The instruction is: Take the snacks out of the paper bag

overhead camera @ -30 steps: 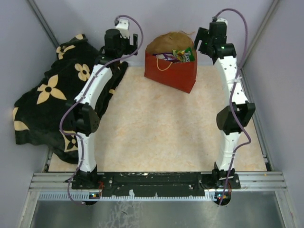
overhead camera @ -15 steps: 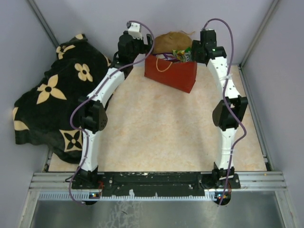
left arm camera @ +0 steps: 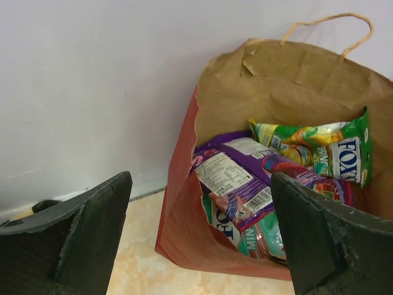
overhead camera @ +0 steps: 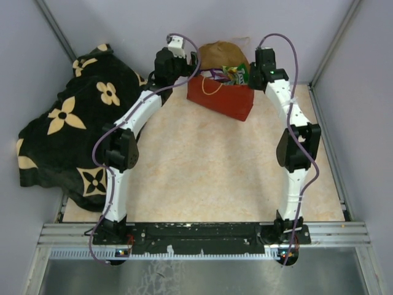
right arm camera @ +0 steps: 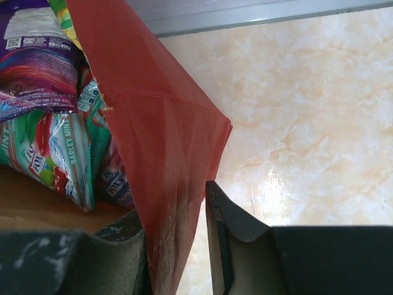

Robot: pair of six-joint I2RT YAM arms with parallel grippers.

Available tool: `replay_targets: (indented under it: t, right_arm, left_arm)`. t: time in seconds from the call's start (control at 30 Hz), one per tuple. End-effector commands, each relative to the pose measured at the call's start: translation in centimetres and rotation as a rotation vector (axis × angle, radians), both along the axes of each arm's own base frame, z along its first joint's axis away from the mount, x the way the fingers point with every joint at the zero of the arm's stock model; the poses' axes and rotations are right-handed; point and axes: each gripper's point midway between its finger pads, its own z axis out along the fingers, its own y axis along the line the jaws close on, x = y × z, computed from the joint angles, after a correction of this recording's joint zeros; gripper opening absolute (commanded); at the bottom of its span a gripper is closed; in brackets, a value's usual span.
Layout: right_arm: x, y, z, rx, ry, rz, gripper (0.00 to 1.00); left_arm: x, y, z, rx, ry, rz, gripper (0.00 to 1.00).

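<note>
The red paper bag [overhead camera: 221, 101] stands upright at the back of the table, its mouth wide. Snacks [overhead camera: 236, 74] fill it: a purple packet [left arm camera: 245, 178] lies on top, with a green one [left arm camera: 325, 147] behind and a teal one [left arm camera: 258, 227] beneath. My left gripper [overhead camera: 179, 60] hovers open at the bag's left rim [left arm camera: 184, 233], its jaws [left arm camera: 201, 181] wide apart and holding nothing. My right gripper [overhead camera: 255, 70] has closed on the bag's right wall [right arm camera: 159, 135]. One finger is inside beside a teal mint packet [right arm camera: 55, 153] and the other is outside, gripper [right arm camera: 175, 209].
A black flower-patterned blanket [overhead camera: 67, 123] is heaped along the left side. The back wall stands just behind the bag, and a metal rail [right arm camera: 258, 15] runs along its foot. The bag's cord handle [left arm camera: 325, 21] sticks up at the rear. Beige tabletop [overhead camera: 202, 166] spreads in front.
Both arms swung inward to the bag's two sides. The right jaws narrowed from wide onto the bag's right wall. The left jaws stayed wide.
</note>
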Motion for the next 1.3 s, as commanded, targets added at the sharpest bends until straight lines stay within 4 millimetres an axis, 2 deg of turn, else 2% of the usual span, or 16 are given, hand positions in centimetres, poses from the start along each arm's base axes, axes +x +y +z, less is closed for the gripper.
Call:
replay_targets:
  t: [0.0, 0.03, 0.07, 0.2, 0.3, 0.33, 0.4, 0.57, 0.6, 0.63, 0.7, 0.83, 0.97, 1.1, 1.13, 1.27]
  right_arm:
    - [-1.7, -0.3, 4.1, -0.002, -0.079, 0.006, 0.15]
    - [-2.0, -0.2, 4.6, 0.000, -0.093, 0.007, 0.15]
    - [-2.5, -0.1, 4.2, -0.003, -0.086, 0.011, 0.15]
    - [-4.3, 0.0, 4.9, -0.013, -0.100, 0.017, 0.14]
    - [-5.6, -0.1, 5.4, -0.010, -0.113, 0.024, 0.14]
    - [-6.1, -0.1, 5.5, -0.007, -0.116, 0.024, 0.14]
    - [-7.0, 0.0, 5.5, -0.004, -0.121, 0.028, 0.14]
    - [-9.2, 0.6, 5.1, -0.017, -0.127, 0.033, 0.14]
    - [-9.9, 0.7, 6.2, -0.014, -0.151, 0.035, 0.14]
    - [-10.4, 0.8, 6.4, -0.018, -0.157, 0.036, 0.14]
    - [-11.2, 1.0, 6.5, -0.031, -0.161, 0.038, 0.13]
    - [-13.4, 1.7, 6.6, -0.057, -0.181, 0.032, 0.13]
    - [-16.6, 2.9, 6.0, -0.143, -0.212, 0.015, 0.14]
    - [-20.5, 4.9, 2.7, -0.176, -0.208, 0.029, 0.15]
    - [-21.6, 4.9, 1.8, -0.192, -0.212, 0.009, 0.15]
    - [-26.9, 7.6, -2.3, -0.191, -0.208, 0.040, 0.16]
  left_arm:
    - [-0.9, -1.3, 1.1, -0.009, -0.017, -0.068, 1.00]
    - [-0.9, -1.5, 1.2, -0.010, -0.020, -0.069, 1.00]
    - [-0.7, -1.6, 1.0, -0.005, -0.015, -0.065, 1.00]
    - [-0.2, -1.3, 0.0, 0.011, 0.011, -0.019, 0.99]
    - [-0.3, -0.5, -1.1, 0.042, 0.031, 0.032, 0.88]
    - [-0.5, -0.4, -1.5, 0.056, 0.038, 0.032, 0.82]
    - [-1.1, -0.4, -2.1, 0.084, 0.051, 0.023, 0.62]
    - [-3.4, -0.1, -4.7, 0.125, 0.111, 0.002, 0.28]
    - [-3.9, 0.1, -5.1, 0.125, 0.122, 0.001, 0.21]
    - [-4.4, 0.2, -5.3, 0.125, 0.129, -0.001, 0.12]
    - [-5.3, 0.6, -5.5, 0.116, 0.138, 0.001, 0.04]
    - [-7.3, 1.6, -6.1, 0.094, 0.162, 0.017, 0.01]
    - [-10.4, 2.8, -8.2, 0.069, 0.196, 0.012, 0.00]
    - [-14.2, 5.1, -11.7, 0.046, 0.251, 0.064, 0.00]
    - [-15.4, 5.8, -12.7, 0.037, 0.262, 0.079, 0.00]
    - [-20.1, 8.5, -16.7, 0.025, 0.315, 0.135, 0.00]
